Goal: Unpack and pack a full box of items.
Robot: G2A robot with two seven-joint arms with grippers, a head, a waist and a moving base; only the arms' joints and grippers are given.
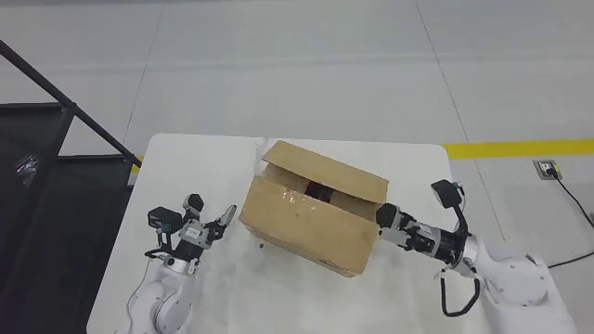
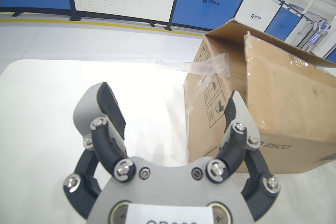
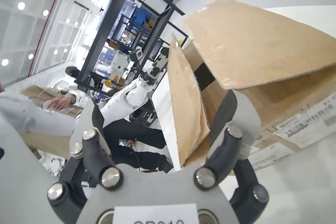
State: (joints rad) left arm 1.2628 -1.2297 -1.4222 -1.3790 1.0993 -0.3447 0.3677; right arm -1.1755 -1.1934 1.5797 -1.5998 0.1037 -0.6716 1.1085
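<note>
Straddling box [image 1: 311, 213] flap edge, right gripper [image 3: 162, 104] jaws apart; left gripper [image 2: 169, 89] jaws apart beside box.

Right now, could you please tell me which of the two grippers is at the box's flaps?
The right gripper: a flap of the box stands between its open fingers. The left gripper hangs open beside the box.

L gripper [image 2: 168, 93], R gripper [image 3: 161, 107]: both spread wide.

box [image 1: 311, 218] on table [image 1: 200, 162] | left hand [image 1: 212, 211] left of it | right hand [image 1: 384, 215] at right end
</note>
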